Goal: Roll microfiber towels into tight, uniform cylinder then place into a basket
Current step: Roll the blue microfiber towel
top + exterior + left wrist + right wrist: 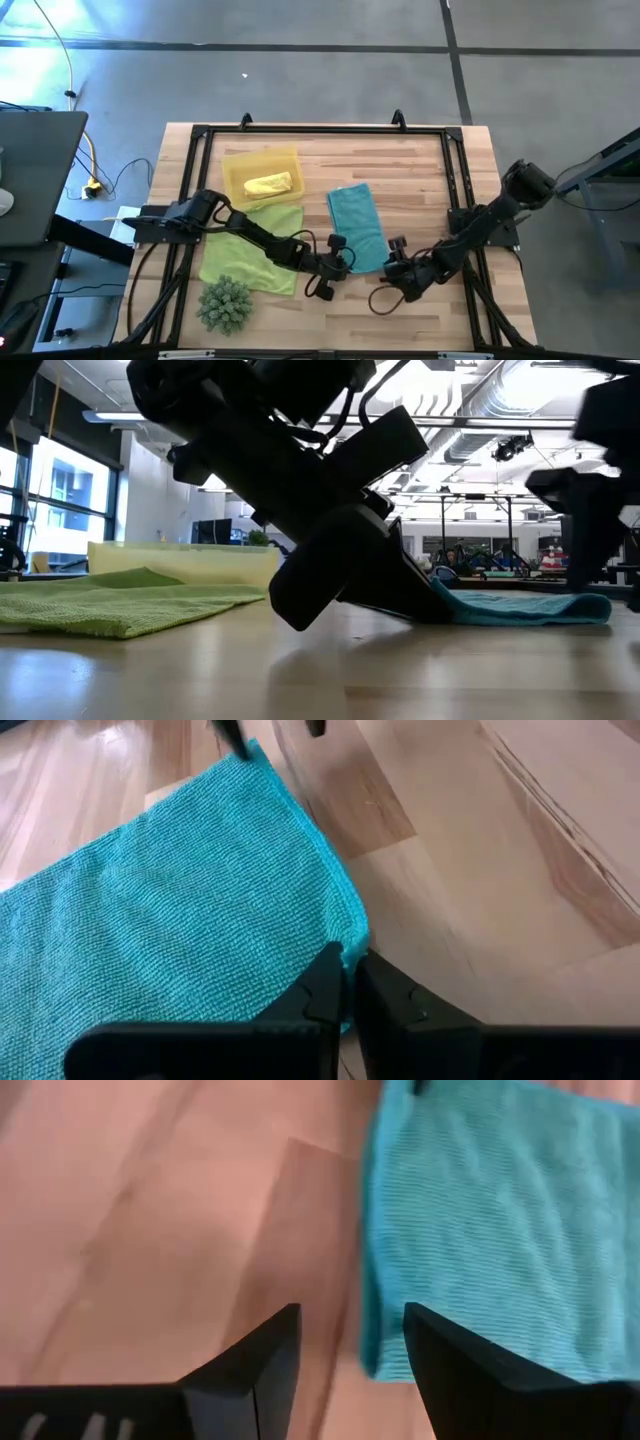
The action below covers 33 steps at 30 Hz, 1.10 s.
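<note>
In the low view we lose much behind the dark bulk of the left arm, which fills the middle and covers one end of the teal towel (525, 607); the basket (190, 563) shows there only as a pale yellow wall behind the lime green towel (120, 605). In the right wrist view the teal cloth is cut off by the frame, so we cannot see its far edge there. From above, the fingers of both grippers are too small and dark for us to read.

The left wrist view settles the left gripper (348, 982): its two fingers are pressed together on the near corner of the teal towel, pinching the hem where it puckers at the tips. The right gripper (350, 1330) stands with its fingers apart, holding nothing; the teal cloth's corner lies on the wood just ahead of the gap, beside one finger, and we cannot tell whether it touches.

From above, the teal towel (357, 226) lies flat mid-table, the left gripper (342, 262) at its near edge and the right gripper (398, 262) just beside that edge. The yellow towel (268, 184) sits rolled inside the basket (236, 163). The lime green towel (250, 250) lies spread out just below the basket, under the left arm, with a spiky green ball (225, 304) near its lower corner.
</note>
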### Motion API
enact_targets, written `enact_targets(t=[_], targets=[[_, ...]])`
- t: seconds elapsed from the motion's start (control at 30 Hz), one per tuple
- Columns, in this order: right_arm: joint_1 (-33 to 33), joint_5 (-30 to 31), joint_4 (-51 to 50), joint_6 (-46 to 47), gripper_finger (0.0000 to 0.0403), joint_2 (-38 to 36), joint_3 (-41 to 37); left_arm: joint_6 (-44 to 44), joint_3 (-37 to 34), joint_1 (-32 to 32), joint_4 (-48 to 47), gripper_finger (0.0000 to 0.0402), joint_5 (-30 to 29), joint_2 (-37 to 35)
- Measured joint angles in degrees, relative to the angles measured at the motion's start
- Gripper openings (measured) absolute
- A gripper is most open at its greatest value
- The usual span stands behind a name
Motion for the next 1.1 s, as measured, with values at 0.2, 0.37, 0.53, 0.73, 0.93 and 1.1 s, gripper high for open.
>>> enact_targets(t=[0.2, 0.37, 0.53, 0.73, 0.93, 1.1], targets=[[2.8, 5.2, 0.4, -5.0, 0.0172, 0.0, -1.3, 0.1, 0.0, 0.0, -0.4, 0.0006, 0.8, 0.0], [3.0, 4.1, 0.7, -9.4, 0.0172, 1.0, -1.3, 0.1, -0.1, 0.2, -0.8, 0.0006, 4.3, 0.0], [3.0, 3.7, 2.0, -15.8, 0.0172, 3.5, -1.1, 0.0, -0.1, 0.1, -1.5, 0.0006, 5.5, 0.0], [3.1, 4.8, 2.3, -18.7, 0.0166, 4.7, -1.1, -0.2, -0.1, 0.0, -1.8, 0.0006, 5.8, -0.1], [3.1, 4.3, 2.1, -19.0, 0.0118, 4.8, -1.2, -1.4, -0.2, 0.0, -2.1, 0.0006, 8.1, -0.4], [3.1, 3.8, 2.1, -19.8, 0.0071, 4.9, -1.2, -1.4, -0.2, -0.5, -2.0, 0.0006, 10.6, -0.4]])
